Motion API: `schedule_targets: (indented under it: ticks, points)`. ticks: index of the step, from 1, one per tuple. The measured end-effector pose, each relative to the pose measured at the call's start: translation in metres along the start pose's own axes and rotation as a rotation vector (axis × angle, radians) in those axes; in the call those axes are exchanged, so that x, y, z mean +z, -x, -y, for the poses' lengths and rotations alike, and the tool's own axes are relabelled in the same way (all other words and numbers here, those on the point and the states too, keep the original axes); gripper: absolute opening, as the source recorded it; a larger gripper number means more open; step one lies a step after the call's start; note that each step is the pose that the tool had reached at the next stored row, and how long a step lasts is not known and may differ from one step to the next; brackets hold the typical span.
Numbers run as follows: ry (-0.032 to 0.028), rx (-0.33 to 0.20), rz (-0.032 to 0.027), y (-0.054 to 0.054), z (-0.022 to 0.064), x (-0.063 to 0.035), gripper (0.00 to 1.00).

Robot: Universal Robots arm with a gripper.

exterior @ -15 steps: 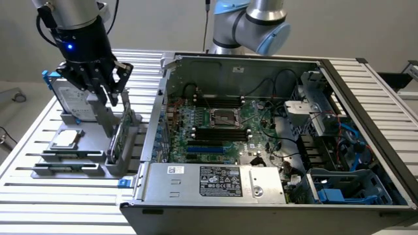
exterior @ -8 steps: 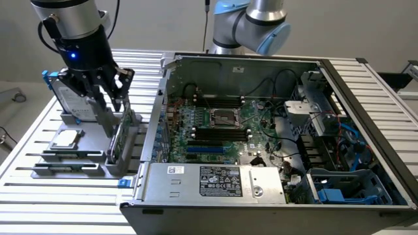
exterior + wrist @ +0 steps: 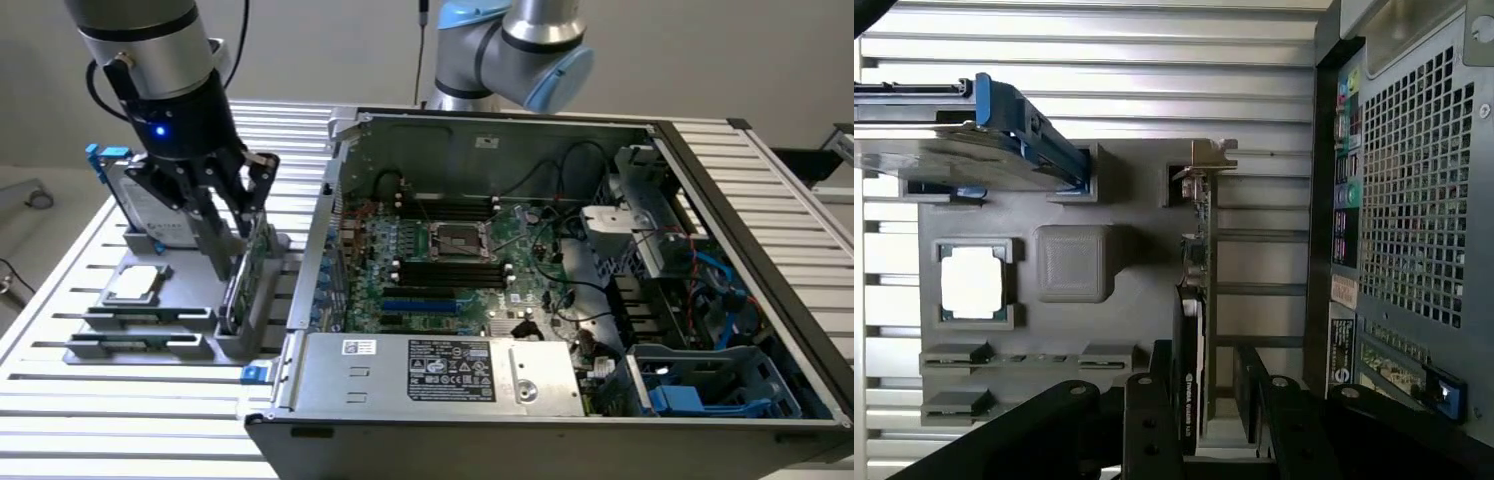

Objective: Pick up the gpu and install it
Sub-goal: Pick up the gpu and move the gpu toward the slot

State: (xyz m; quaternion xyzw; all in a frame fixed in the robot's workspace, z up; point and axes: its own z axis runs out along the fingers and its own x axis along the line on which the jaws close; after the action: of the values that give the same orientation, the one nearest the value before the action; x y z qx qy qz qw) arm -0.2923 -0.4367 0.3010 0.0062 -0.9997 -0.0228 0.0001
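Note:
The gpu [image 3: 244,290] stands on its edge in a slot of the grey holder [image 3: 147,345], at the exterior view's left of the open computer case [image 3: 534,300]. In the wrist view the gpu [image 3: 1196,262] is a thin dark card with a silver bracket at its far end. My gripper [image 3: 240,252] hangs straight over the card. Its two black fingers [image 3: 1150,425] straddle the card's near end, one close against the shroud face and the other standing off with a gap. The gripper [image 3: 1209,432] is open and the card rests in the holder.
The holder also carries a silver hard drive in a blue frame [image 3: 134,200] and a square CPU chip [image 3: 138,285]. Inside the case the motherboard [image 3: 454,270] lies exposed, with blue slots near its front. The case's rear wall [image 3: 1409,200] stands right beside the card. A slatted metal table [image 3: 120,420] lies under everything.

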Motion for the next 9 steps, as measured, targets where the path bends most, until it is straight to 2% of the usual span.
schedule_targets:
  ticks: [9]
  points:
    - [0.0000, -0.014, -0.0006, 0.001, 0.0008, 0.0163, 0.38]
